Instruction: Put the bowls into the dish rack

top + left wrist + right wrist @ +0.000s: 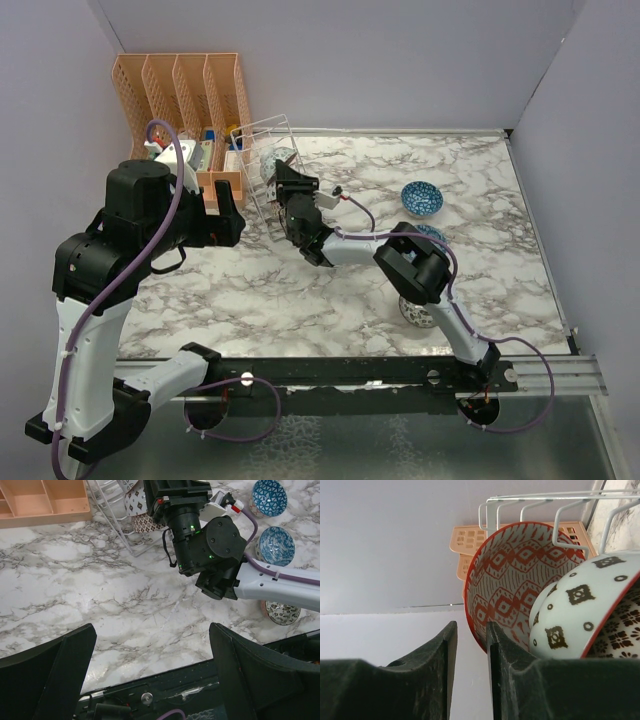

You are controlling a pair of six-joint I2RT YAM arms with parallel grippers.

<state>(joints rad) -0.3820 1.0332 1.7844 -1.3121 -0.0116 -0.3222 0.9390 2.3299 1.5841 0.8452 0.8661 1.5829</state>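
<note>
My right claw (469, 645) is at the dish rack (262, 135), its fingers almost closed with nothing between them, just beside the red-patterned bowl (520, 575) standing in a slot. My left claw (150, 680) hangs released above the desk (100, 595). I judge one loading step is finishing; next I must back out and reach for the blue bowl (421, 198).

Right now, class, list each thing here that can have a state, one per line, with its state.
Dish rack: holds two bowls.
Red-patterned bowl: on edge in rack.
Blue bowls: upright on table.
Left end effector: open, empty.
Right end effector: nearly shut, empty.
</note>
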